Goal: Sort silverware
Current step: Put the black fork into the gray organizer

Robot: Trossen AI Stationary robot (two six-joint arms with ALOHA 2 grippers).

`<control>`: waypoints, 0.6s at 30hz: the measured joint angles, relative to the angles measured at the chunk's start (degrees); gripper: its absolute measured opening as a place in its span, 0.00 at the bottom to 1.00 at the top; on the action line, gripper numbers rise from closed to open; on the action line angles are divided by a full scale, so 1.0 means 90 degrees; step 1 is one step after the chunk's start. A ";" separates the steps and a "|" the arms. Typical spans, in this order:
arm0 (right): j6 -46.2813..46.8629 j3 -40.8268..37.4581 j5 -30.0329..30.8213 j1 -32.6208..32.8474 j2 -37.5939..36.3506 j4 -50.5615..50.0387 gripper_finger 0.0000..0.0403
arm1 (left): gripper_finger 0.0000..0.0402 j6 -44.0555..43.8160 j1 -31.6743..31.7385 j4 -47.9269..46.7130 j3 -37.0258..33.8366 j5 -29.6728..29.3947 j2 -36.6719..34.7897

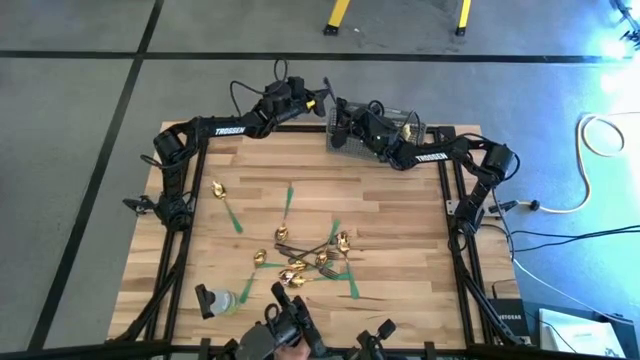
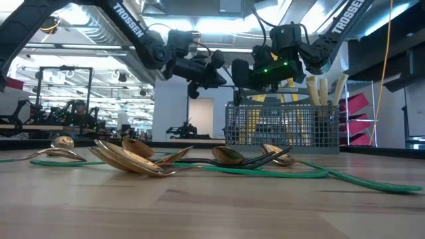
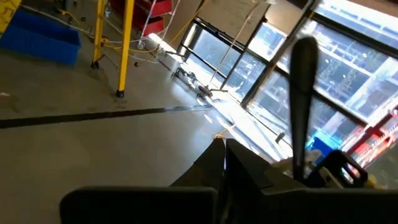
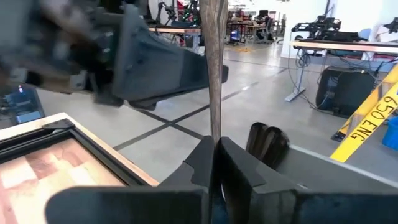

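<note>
My right gripper [image 4: 214, 152] is shut on a dark metal fork [image 4: 214, 62], at the table's far edge beside the grey wire basket [image 1: 385, 135]. My left gripper [image 3: 224, 155] is shut with nothing visible between its fingers. It hovers level at the far edge, close to the right gripper [image 1: 338, 125] and facing it. Cream-handled knives [image 2: 322, 89] stand upright in the basket. Two dark handle ends [image 4: 267, 142] stick up from it too. Gold spoons and dark forks [image 1: 310, 262] lie heaped on the table's near middle, and one gold spoon [image 1: 218, 188] lies alone at the left. My right gripper pinches the dark fork between its two fingers, low on its shaft [image 4: 214, 134]. The fingers point level and lie across it. The fork stands about upright above them, its rounded end [image 3: 303, 50] on top, clear of the table. The part below the fingers is hidden.
The gold spoons have green handles. A small dark and clear object [image 1: 215, 300] lies at the near left. A camera mount [image 1: 290, 325] sits at the near edge. Bare wood [image 1: 400, 200] shows between the pile and the basket.
</note>
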 joint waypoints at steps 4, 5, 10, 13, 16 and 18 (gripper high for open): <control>0.0000 0.0000 -0.0006 -0.0007 0.0000 -0.0044 0.01 | 0.00 -0.0095 0.0026 0.0022 0.0000 -0.0038 0.0000; 0.0000 0.0000 -0.0005 -0.0010 0.0000 -0.0064 0.01 | 0.00 -0.0087 0.0019 0.0020 0.0000 -0.0029 0.0000; 0.0000 0.0000 -0.0019 -0.0010 0.0000 -0.0097 0.01 | 0.00 -0.0205 -0.0022 0.0158 0.0000 0.0005 0.0000; 0.0000 0.0002 -0.0090 -0.0047 0.0000 -0.0106 0.01 | 0.00 -0.0275 -0.0029 0.0197 0.0069 0.0049 0.0000; 0.0002 0.0106 -0.0173 -0.0095 0.0000 -0.0272 0.01 | 0.00 -0.0282 -0.0079 0.0198 0.0215 0.0153 0.0000; -0.0032 0.0253 -0.0246 -0.0138 -0.0002 -0.0497 0.01 | 0.00 -0.0266 -0.0133 0.0193 0.0320 0.0181 0.0000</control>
